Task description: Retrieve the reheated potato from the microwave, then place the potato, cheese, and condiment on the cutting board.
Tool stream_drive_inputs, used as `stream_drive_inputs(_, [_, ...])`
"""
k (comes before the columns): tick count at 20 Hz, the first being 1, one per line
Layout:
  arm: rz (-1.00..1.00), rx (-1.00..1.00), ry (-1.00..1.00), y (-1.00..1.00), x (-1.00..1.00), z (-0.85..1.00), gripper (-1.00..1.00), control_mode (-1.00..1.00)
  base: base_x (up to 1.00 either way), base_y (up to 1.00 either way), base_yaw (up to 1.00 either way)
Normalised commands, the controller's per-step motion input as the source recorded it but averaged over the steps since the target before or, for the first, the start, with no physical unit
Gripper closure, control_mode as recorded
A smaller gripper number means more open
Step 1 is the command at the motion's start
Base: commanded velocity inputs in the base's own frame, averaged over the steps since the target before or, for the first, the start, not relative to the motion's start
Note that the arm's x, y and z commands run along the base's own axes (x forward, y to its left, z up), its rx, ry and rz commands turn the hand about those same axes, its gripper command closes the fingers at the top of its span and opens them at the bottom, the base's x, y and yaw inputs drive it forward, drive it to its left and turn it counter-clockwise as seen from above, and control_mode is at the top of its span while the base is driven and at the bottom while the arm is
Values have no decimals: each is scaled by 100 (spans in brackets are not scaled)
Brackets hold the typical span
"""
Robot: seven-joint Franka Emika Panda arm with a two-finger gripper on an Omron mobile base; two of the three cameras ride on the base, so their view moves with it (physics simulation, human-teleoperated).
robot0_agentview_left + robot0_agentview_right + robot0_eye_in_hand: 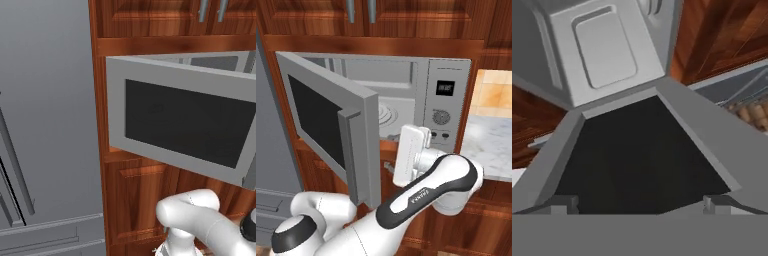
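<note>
The right base view looks into the microwave (406,95): its door (331,125) is swung out to the left, the white turntable (390,116) shows inside, and the button panel (443,105) sits at the right. No potato can be made out on the part of the turntable that shows; the door's edge and the arm cover the rest. The left base view shows the same door (185,122) from its outer face, with its dark window, standing out from the wooden cabinets (140,30) and hiding the inside.

To the right in the right base view lies a pale marble worktop (488,145) under a tan tiled wall (495,92). A tall grey appliance (45,115) with a long handle stands at the left in the left base view.

The arm (421,195) bends up in front of the microwave's lower edge, its white wrist block (408,155) upright just below the opening and beside the door's free edge. The hand view faces close onto a dark window framed in grey, with a grey panel above it. Whether the hand is open or closed cannot be told, and nothing can be seen held in it.
</note>
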Motion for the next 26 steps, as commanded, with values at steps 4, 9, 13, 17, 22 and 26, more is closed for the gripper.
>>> stream_drive_inputs(4, [18,8,10,31,-25,0,-100,-100,0,0,0])
stream_drive_inputs(9, [16,4,7,38,-37,0,-100,-100,0,0,0])
stream_drive_inputs(13, [13,3,4,43,-41,0,-100,-100,0,0,0])
stream_drive_inputs(17, [10,3,4,46,-41,0,-100,-100,0,0,0])
stream_drive_inputs(22, [5,3,1,50,-44,0,-100,-100,0,0,0])
stream_drive_inputs(26, [1,2,0,54,-49,0,-100,-100,0,0,0])
